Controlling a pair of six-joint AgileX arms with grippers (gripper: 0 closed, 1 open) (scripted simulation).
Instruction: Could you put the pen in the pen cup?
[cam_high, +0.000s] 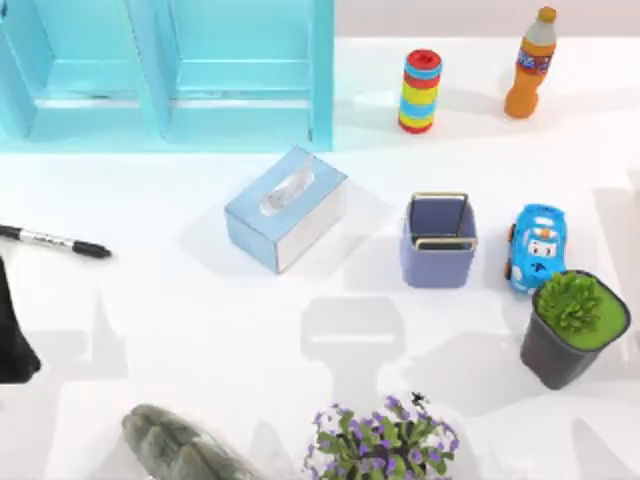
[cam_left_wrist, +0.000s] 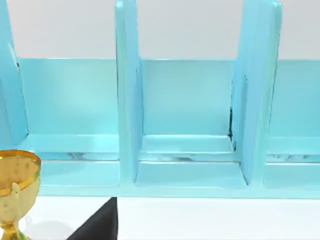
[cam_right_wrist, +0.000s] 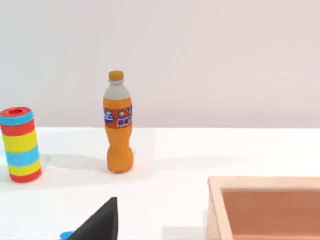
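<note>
there, tissue box (cam_high: 286, 208) between pen (cam_high: 55, 241), pen cup (cam_high: 439, 242)

Pen (cam_high: 55, 241): its end is cut by the top view's left edge; barrel print too small to read. Left arm (cam_high: 14, 335): dark shape at the left edge, mostly out of pic, just below the pen; fingers can't be made out.

Blue shelf (cam_high: 170, 70) cut by top and left edges. Green lump (cam_high: 180, 455) and purple flowers (cam_high: 385, 440) cut by bottom edge.

Left wrist view: gold goblet (cam_left_wrist: 17, 192) cut at the edge, black wedge (cam_left_wrist: 100, 222) only partly in.

Right wrist view: wooden tray (cam_right_wrist: 265, 207) cut off, striped can (cam_right_wrist: 19, 144) clipped, bottle (cam_right_wrist: 119, 122) label unreadable.
</note>
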